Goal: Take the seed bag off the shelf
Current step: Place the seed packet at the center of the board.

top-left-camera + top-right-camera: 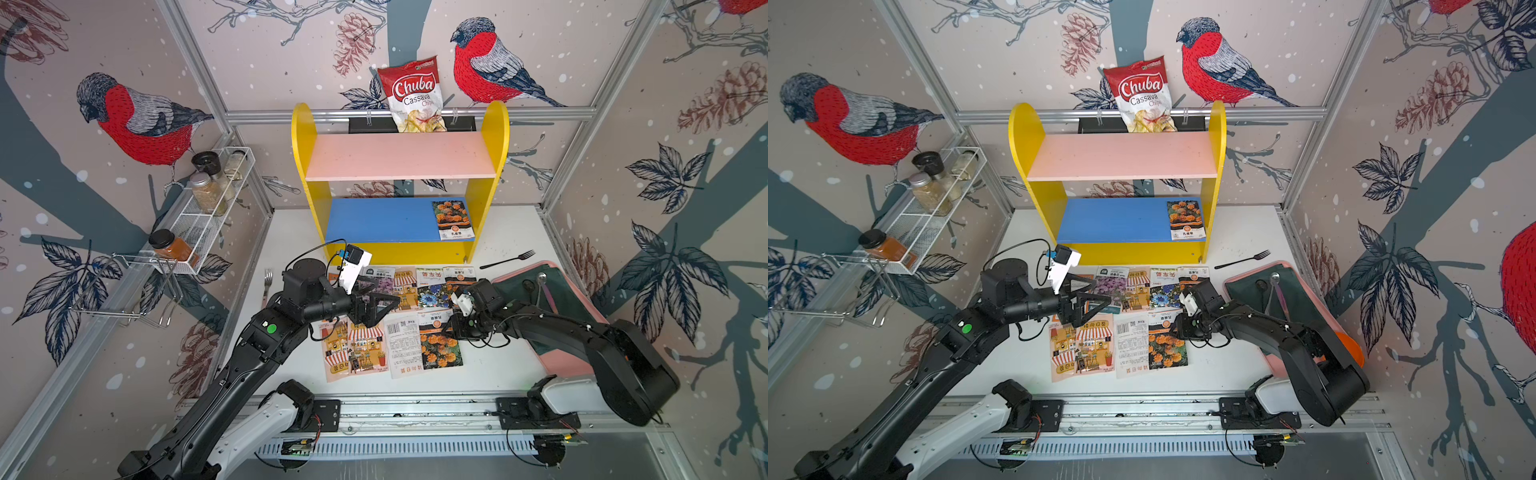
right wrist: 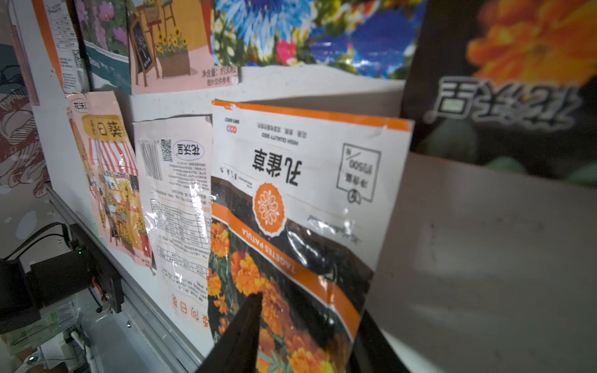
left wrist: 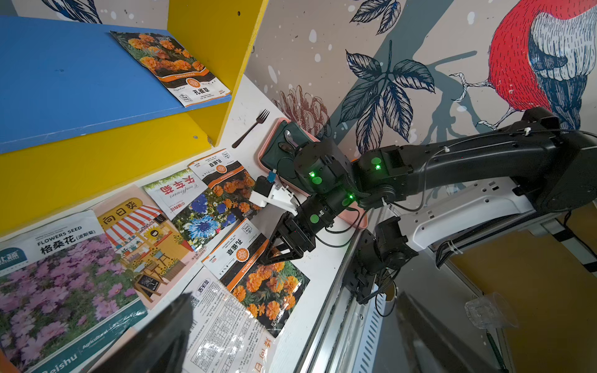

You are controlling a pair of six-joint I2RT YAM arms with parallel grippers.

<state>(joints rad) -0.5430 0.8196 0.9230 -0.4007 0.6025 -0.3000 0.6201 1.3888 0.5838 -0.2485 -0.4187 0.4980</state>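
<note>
On shelf, blue board, seed bag at right edge, left pincer wide open, right pincer part-open.

The left arm reaches forward with its wrist level. The left gripper lies on its side, jaws spread wide. To its right, the right arm bends low and inward, and the right gripper angles downward, jaws parted.

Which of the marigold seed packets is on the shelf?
The marigold packet lying flat at the right end of the shelf's blue lower board; the other two lie on the white table in front of it.
</note>
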